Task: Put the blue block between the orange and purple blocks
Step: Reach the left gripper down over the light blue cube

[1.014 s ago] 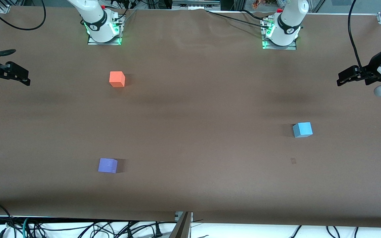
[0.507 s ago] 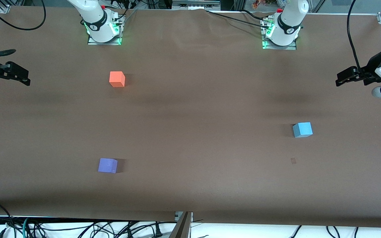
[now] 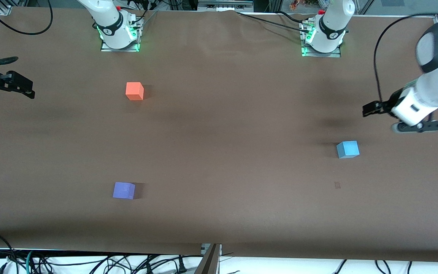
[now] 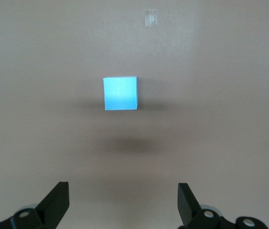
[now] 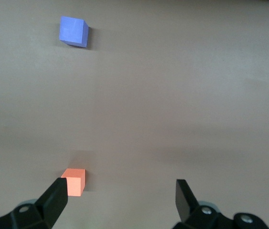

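Three small matte cubes we list on the brown counter (image 3: 219, 125), taken from the right arm's end. Right pincer (image 3: 29, 92): released, waiting above the counter's edge. Bright orange-coral cube (image 3: 134, 91): near the right arm's base. Violet-purple cube (image 3: 124, 190): nearer the front camera than the orange one, well apart from it. Light sky-blue cube (image 3: 347, 149): alone toward the left arm's end. Left pincer (image 3: 368, 109): released, empty, above the counter near the blue cube.
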Available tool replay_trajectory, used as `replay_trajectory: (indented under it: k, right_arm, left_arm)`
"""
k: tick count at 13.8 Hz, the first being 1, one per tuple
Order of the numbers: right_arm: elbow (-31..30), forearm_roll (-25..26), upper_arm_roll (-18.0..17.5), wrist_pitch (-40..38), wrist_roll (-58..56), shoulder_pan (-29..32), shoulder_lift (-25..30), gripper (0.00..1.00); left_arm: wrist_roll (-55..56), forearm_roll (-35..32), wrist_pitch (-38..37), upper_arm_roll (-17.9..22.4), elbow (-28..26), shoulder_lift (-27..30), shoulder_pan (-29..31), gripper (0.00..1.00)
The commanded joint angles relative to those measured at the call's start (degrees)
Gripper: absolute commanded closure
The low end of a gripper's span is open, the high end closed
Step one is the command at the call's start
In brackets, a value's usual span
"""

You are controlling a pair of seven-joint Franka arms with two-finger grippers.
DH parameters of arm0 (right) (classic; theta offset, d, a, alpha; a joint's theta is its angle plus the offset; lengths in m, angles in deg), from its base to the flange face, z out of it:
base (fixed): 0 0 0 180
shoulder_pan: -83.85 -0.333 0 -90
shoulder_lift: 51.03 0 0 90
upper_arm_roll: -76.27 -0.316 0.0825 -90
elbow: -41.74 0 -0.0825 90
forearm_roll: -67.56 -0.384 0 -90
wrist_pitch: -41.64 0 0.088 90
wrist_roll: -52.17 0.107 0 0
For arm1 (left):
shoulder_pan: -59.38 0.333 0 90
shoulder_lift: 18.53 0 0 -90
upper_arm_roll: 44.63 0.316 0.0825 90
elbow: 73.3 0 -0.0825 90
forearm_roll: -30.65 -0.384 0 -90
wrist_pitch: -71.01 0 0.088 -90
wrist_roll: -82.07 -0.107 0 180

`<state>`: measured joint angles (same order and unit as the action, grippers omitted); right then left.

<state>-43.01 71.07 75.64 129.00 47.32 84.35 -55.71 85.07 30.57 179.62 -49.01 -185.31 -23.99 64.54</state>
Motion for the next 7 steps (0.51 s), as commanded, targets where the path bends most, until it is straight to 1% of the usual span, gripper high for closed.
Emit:
replay_trajectory:
  k: [1,3,7]
  right_arm:
    - [-0.7,-2.0,0.1,0.6,-0.8,0.5,0.5,0.0]
    - [-0.6,-2.1,0.2,0.6,-0.8,0.6,0.5,0.0]
    - [-0.7,-2.1,0.2,0.6,-0.8,0.6,0.5,0.0]
  left_arm:
    - [-1.2,-0.4,8.0,0.0,-0.7,-7.1,0.3,0.0]
    - [-1.2,-0.4,13.0,0.0,-1.0,-11.3,0.4,0.0]
    - [-1.2,-0.4,19.3,0.1,-0.9,-16.5,0.4,0.0]
